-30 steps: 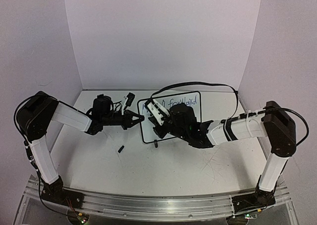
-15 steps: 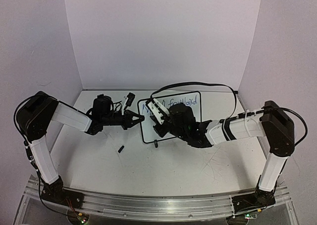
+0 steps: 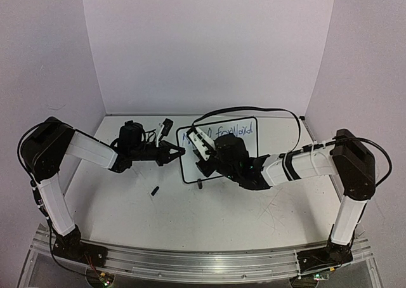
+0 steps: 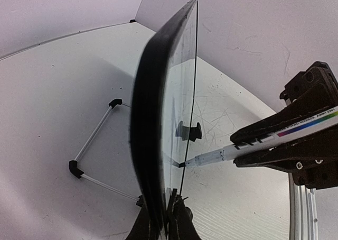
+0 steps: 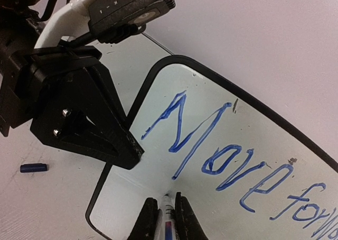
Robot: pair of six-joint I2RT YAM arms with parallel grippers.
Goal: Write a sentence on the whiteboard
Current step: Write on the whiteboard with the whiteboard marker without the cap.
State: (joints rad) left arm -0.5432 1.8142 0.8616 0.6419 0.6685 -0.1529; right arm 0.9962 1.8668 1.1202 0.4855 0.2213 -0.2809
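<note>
the whiteboard (image 5: 132, 187) stands upright near the middle of the table (image 3: 209, 218), its written face turned to the right arm. the left gripper (image 3: 179, 151) is clamped on the board's left edge, steadying it. the right gripper (image 5: 166, 213) is clamped on a marker (image 4: 227, 154), whose tip touches the face just below the "M" of the sentence (image 5: 227, 155); only "Move forward" is legible. judgement: a second line is starting. blank surface runs rightward from the tip along the board's long axis, parallel to the top line.
</note>
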